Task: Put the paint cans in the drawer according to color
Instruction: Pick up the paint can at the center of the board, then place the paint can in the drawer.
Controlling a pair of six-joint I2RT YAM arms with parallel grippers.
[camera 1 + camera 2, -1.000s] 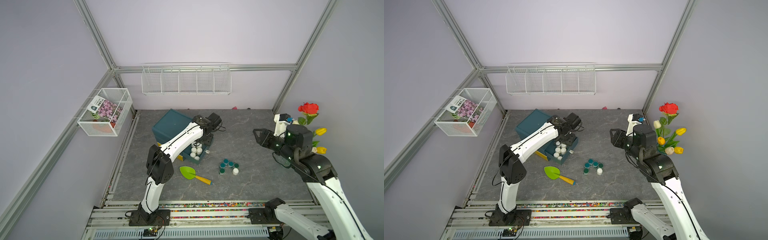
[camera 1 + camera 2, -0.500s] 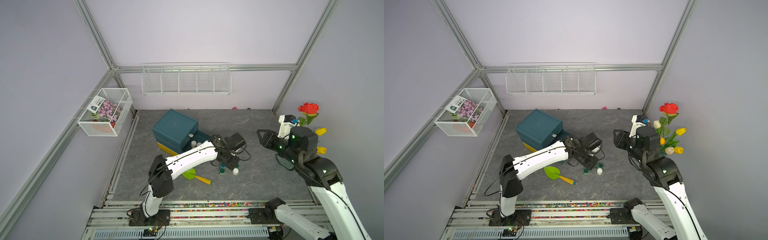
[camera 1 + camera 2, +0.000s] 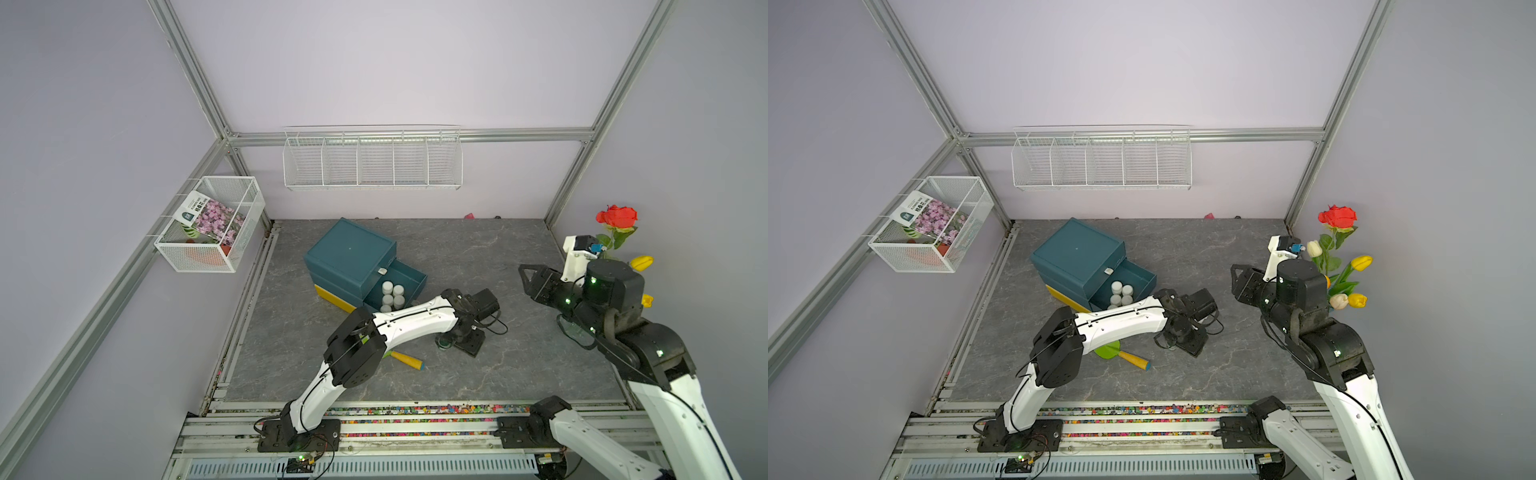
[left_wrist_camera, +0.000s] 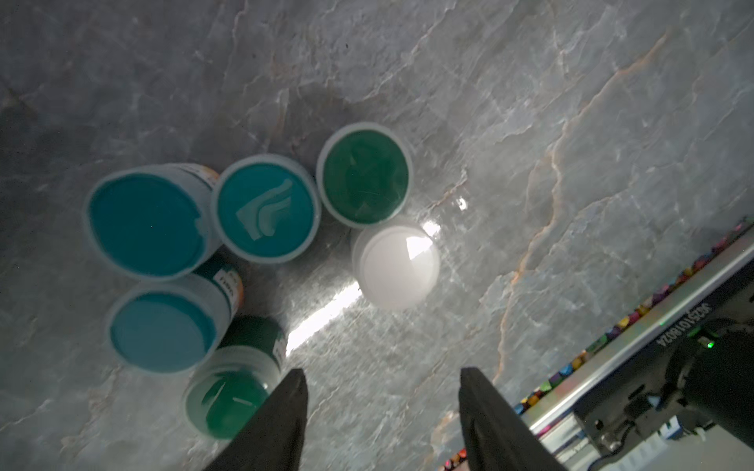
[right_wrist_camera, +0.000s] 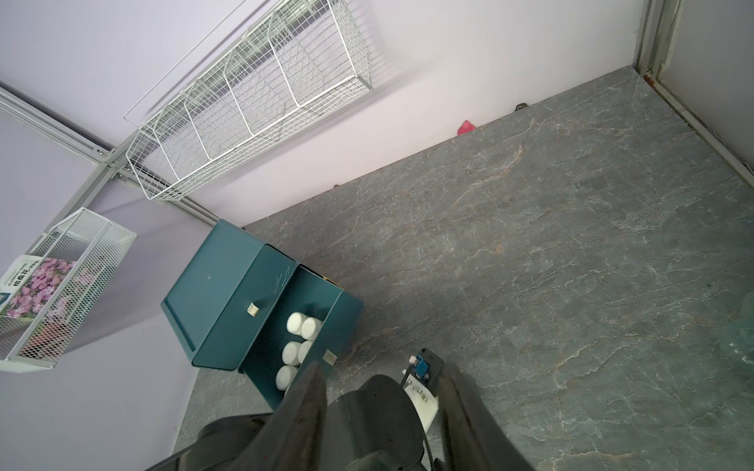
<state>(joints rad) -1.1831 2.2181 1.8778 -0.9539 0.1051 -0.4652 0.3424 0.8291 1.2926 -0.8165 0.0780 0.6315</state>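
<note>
**Left tool** (image 4: 381, 373): spread, empty. A second ago it was at the drawer; now it is low over the cluster on the tabletop (image 4: 571, 122). A fresh pick is probably starting.

**Loose cans, on the tabletop:**
- white can (image 4: 395, 267): one, just ahead of the fingers.
- teal-to-green cans (image 4: 267, 208): five, bunched beside it.

**Right tool** (image 5: 381, 367): spread, empty, hovering well apart.

**Open drawer** (image 3: 411, 276): stored white cans (image 3: 387, 286), six.

**Judged remaining:** six cans; the teal ones likely need another drawer.
</note>
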